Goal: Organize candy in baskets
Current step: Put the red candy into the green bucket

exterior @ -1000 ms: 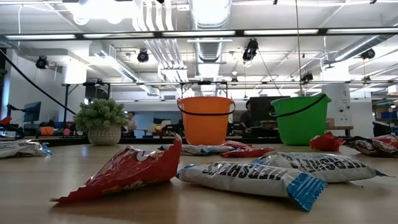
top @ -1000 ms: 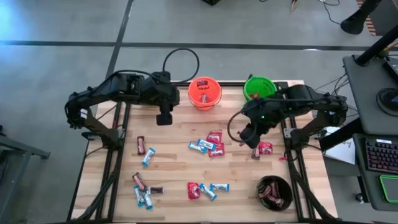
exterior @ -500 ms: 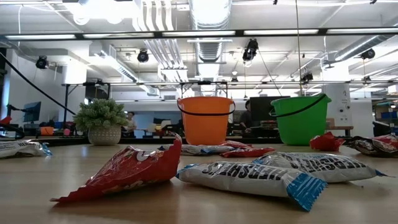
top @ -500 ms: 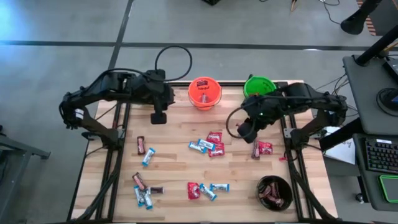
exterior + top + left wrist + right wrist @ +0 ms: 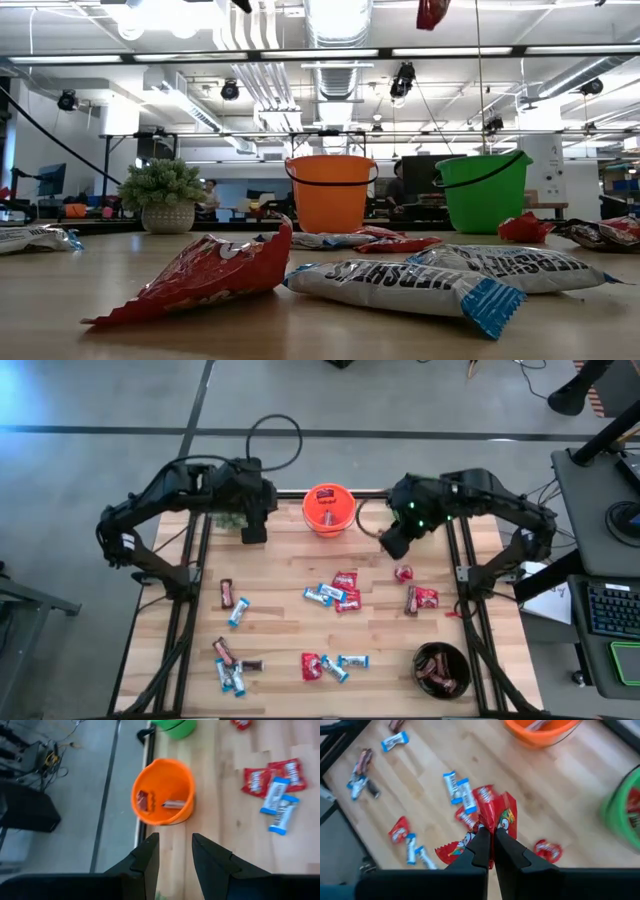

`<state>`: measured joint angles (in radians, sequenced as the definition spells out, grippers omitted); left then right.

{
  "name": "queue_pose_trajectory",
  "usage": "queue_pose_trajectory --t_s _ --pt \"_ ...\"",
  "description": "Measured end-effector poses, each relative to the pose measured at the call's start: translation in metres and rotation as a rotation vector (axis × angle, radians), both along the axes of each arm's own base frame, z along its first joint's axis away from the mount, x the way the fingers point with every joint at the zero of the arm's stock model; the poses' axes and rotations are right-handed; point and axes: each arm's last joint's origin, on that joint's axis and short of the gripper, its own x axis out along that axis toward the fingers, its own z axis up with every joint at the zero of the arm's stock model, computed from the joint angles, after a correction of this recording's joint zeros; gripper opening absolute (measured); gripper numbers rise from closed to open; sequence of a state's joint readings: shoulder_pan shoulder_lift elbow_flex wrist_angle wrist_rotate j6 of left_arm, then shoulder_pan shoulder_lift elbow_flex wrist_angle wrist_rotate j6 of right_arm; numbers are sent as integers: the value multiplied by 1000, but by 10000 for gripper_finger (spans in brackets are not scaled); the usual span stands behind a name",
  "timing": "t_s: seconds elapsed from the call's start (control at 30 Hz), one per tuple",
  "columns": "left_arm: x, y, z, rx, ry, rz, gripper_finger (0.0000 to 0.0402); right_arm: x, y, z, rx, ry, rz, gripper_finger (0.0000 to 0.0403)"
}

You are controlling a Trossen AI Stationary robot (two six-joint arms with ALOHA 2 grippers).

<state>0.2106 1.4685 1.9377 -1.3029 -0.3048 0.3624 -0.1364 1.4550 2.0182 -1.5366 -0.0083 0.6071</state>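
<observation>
We see the right tool (image 5: 492, 842) pinched together on a red packet (image 5: 495, 817), holding it in the air above the desk (image 5: 280, 635), between the orange pail (image 5: 329, 508) and the green pail (image 5: 622, 812). In the low view that packet hangs at the very top of the picture, well clear of the desk. The left tool (image 5: 172, 852) stands partly apart with nothing between its fingers (image 5: 147, 855), hovering near the far left corner of the desk, beside the orange pail, which holds a couple of candies.

Compared with a second ago, our right tool has stayed at the same height and moved toward the far side, now covering the green pail from above. The left tool has shifted a little toward the far side.

Loose candies (image 5: 335, 592) remain scattered on the desk: a red and blue cluster in the middle, more along the near side and left. The black bowl (image 5: 441, 668) sits at the near right corner with dark bars in it.
</observation>
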Motion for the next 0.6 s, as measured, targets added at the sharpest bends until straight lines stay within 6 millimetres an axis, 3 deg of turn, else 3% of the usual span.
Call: queue_pose_trajectory --t_s 0.6 --pt "-18 64 4 44 -28 137 98 -39 -86 4 -84 21 -87 8"
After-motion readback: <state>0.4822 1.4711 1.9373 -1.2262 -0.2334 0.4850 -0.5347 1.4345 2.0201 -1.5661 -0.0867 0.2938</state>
